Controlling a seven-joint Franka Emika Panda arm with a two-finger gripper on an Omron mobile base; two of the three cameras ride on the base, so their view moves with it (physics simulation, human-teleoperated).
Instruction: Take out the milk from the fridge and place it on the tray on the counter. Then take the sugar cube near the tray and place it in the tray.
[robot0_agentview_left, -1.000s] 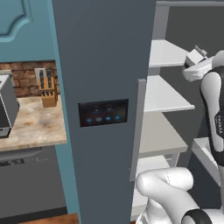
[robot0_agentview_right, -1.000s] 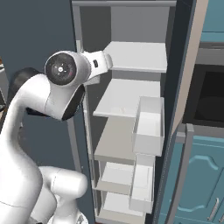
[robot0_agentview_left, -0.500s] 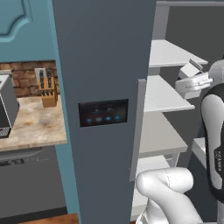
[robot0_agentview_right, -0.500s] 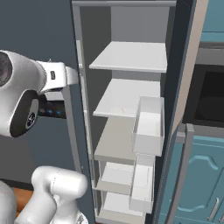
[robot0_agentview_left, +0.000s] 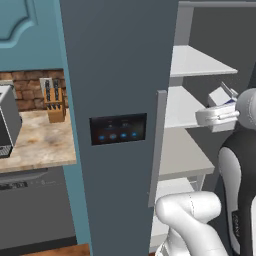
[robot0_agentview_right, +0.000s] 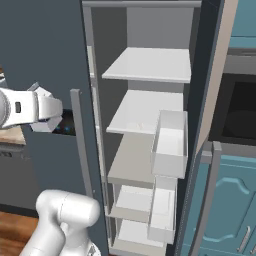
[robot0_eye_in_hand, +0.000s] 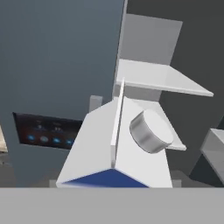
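**Milk carton seen at the hand, outside the open fridge**

While the fridge (robot0_agentview_left: 120, 100) stands open in the left base view, the milk (robot0_agentview_left: 220, 96) is seen at the end of the white arm, right of the fridge's pale handle and in front of its white shelves, clear of them. Left of the fridge, the counter (robot0_agentview_left: 37, 142) carries a knife block (robot0_agentview_left: 54, 100) and a toaster (robot0_agentview_left: 7, 120).

In the right base view, the arm's wrist is seen left of the fridge (robot0_agentview_right: 145, 125), level with the black button panel; the shelves and door bins are bare, and the milk cannot be made out.

In the hand view, the milk (robot0_eye_in_hand: 118, 148) is seen close up, its gabled top and round cap towards the camera, with the fridge (robot0_eye_in_hand: 57, 65) behind it. The finger tips are hidden, but the gripper holds the carton.
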